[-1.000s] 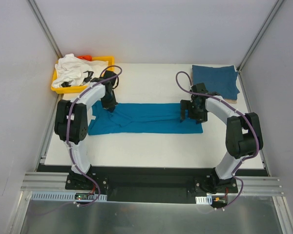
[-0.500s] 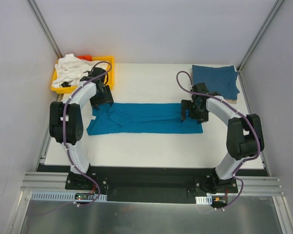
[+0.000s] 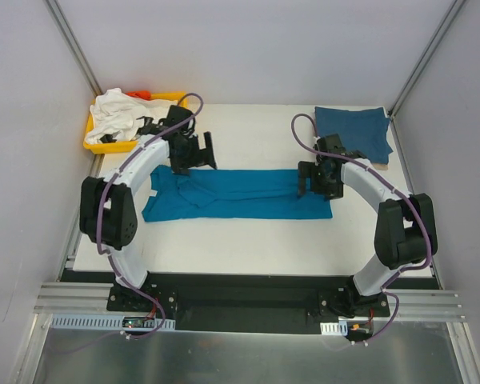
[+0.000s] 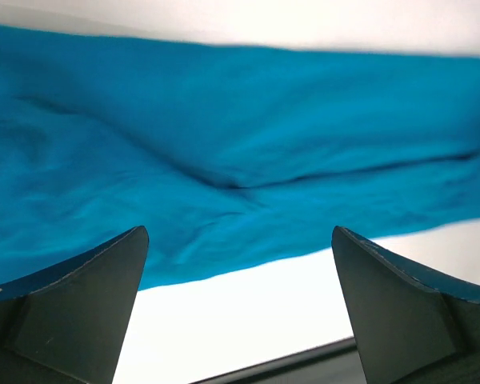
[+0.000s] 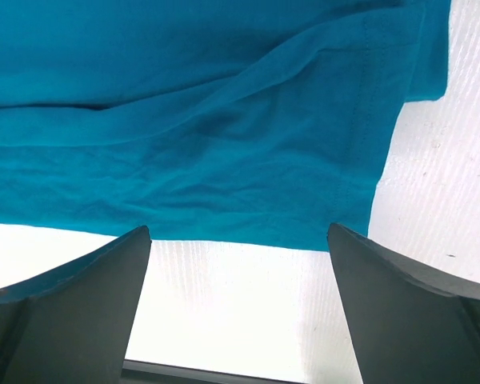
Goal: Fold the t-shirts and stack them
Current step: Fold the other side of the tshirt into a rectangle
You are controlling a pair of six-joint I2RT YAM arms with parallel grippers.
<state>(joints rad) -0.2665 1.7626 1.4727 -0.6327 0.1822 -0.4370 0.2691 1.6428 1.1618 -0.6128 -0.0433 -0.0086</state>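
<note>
A teal-blue t-shirt [image 3: 240,194] lies folded into a long strip across the middle of the white table [image 3: 248,240]. My left gripper [image 3: 200,152] hovers open just beyond the strip's far edge near its left end, holding nothing; in its wrist view [image 4: 240,232] the teal cloth [image 4: 240,136] lies wrinkled below. My right gripper [image 3: 312,179] is open above the strip's right end, its jaws [image 5: 238,230] empty over the hem [image 5: 208,120]. A darker blue t-shirt [image 3: 354,132] lies folded at the back right. A white t-shirt [image 3: 116,116] is bunched in the tray.
The yellow tray [image 3: 176,98] sits at the back left corner, close behind my left arm. Grey walls close in the table on three sides. A dark rail [image 3: 248,300] carrying the arm bases runs along the near edge.
My left gripper has opened, let go of the teal shirt's left part, and moved back and to the right. The right gripper has stayed open, almost in place.
</note>
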